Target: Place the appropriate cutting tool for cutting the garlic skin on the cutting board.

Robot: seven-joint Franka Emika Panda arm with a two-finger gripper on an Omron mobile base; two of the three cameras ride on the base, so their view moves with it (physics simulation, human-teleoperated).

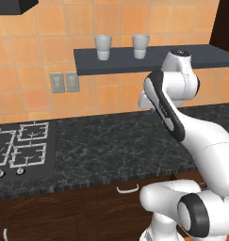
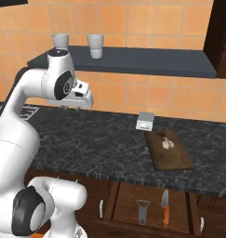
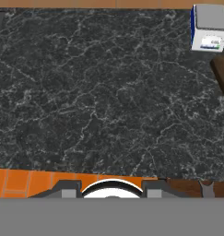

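Stove grates (image 1: 21,143) sit at the desk's left end, white burners on a dark top. Above them, two wall outlets (image 1: 64,82) on the orange tile. Two pale cups (image 2: 77,44) stand on the left part of the dark wall shelf (image 2: 147,60).

Arm folded high over the left-middle of the dark speckled desk (image 2: 100,144). Its tool (image 2: 71,108) hangs above bare stone, well apart from every task item; whether the tips are spread or pressed together I cannot tell, since only small stubs show under the hand.

Right of middle, near the desk's back edge, a small blue-and-white box (image 2: 145,121), also at the hand view's upper right (image 3: 208,27). Just in front of it and slightly right, the cutting board (image 2: 168,151) reaches toward the desk's front edge. The garlic (image 2: 167,143) lies on the board's rear half.

Below the desk's front edge, under the board, an open drawer (image 2: 151,204). In it, a grey Y-shaped peeler (image 2: 142,211) on the left. Beside it on the right lies the cutting tool (image 2: 165,207), orange handle toward the drawer front, pale blade pointing back, probably a small knife.
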